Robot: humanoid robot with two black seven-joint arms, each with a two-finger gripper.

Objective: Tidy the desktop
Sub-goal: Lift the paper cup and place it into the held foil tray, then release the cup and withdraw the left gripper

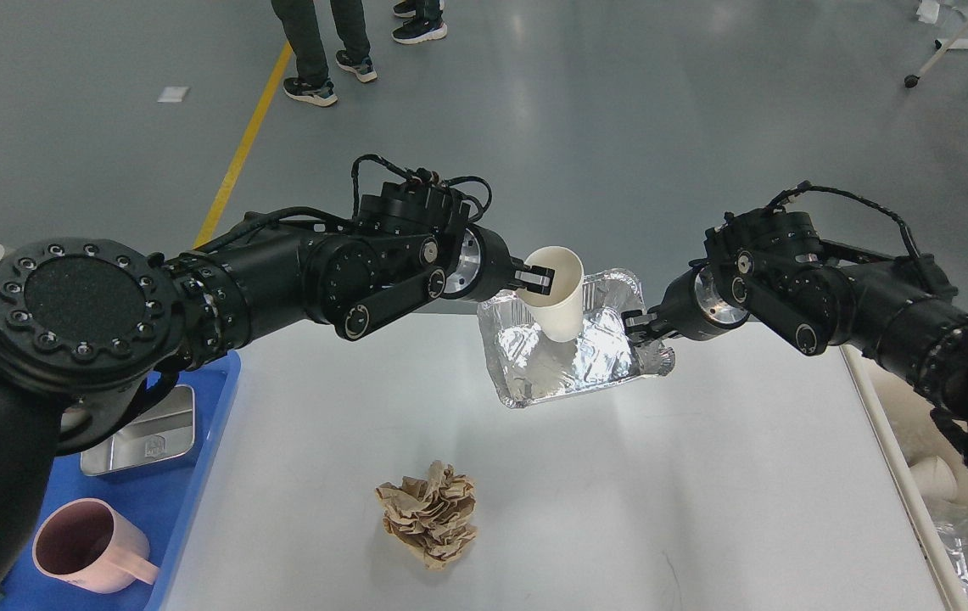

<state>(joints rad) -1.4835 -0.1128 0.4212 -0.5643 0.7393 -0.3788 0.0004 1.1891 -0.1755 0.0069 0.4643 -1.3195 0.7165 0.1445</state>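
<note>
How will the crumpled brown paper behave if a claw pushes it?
The crumpled brown paper looks light, so it would likely slide on the smooth desktop. Its loose folds would probably squash rather than resist. It seems unlikely to roll far.

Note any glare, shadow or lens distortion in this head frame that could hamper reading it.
Head view: strong glare on the foil tray washes out its creases; soft ceiling-light reflections streak the floor; wide-angle lens bows the desktop edges; the paper wad casts only a faint shadow; the paper cup in the left gripper is sharp, and the right gripper reads dark.
</note>
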